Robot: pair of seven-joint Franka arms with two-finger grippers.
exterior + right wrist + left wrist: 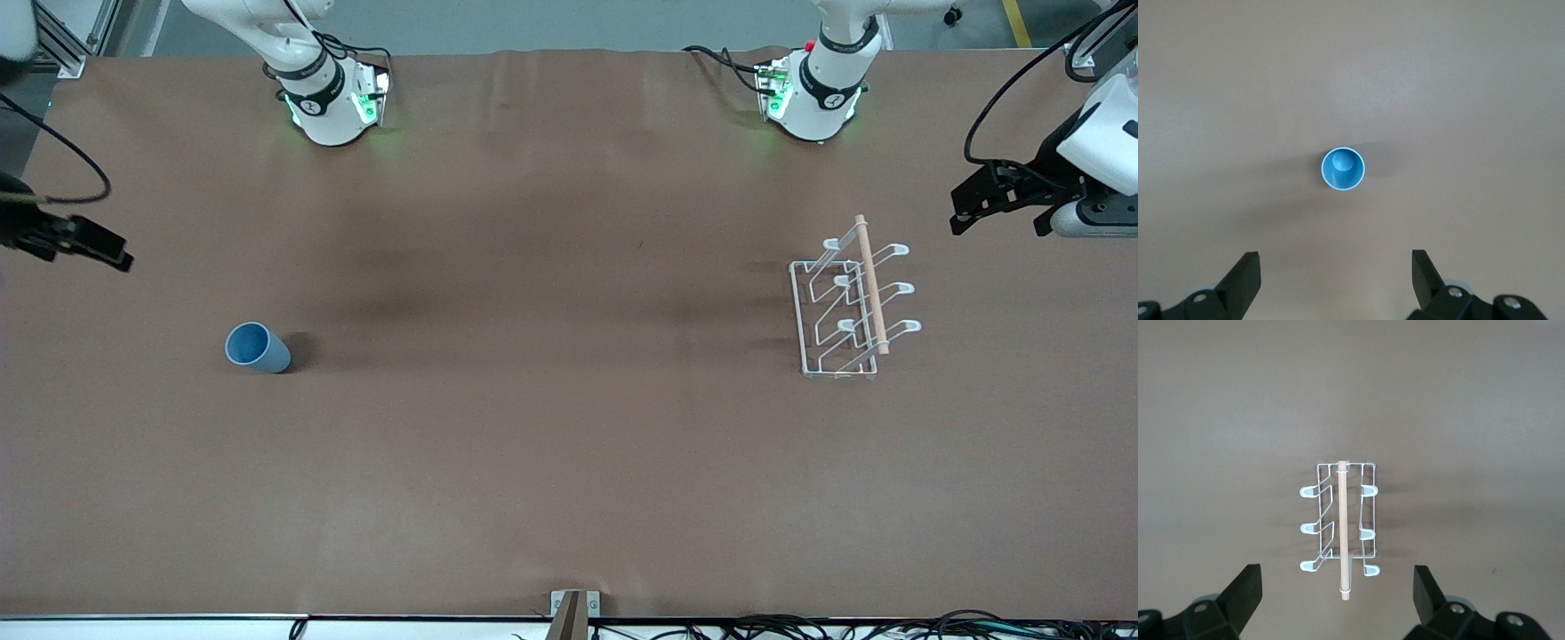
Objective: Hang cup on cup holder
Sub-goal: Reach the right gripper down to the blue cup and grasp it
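The light-blue cup (258,348) stands upright, mouth up, on the brown table toward the right arm's end. It also shows in the right wrist view (1343,169). The white wire cup holder (849,307) with its wooden rod stands toward the left arm's end, all prongs bare. It also shows in the left wrist view (1341,527). My right gripper (107,249) is open and empty, held in the air past the cup at the table's end; in its wrist view (1336,267) the cup lies ahead of the jaws. My left gripper (962,209) is open and empty, up near the rack's end (1337,583).
The two arm bases (333,98) (813,93) stand along the table's edge farthest from the front camera. A small bracket (574,609) sits at the nearest edge. The brown table cover (551,356) lies bare between cup and rack.
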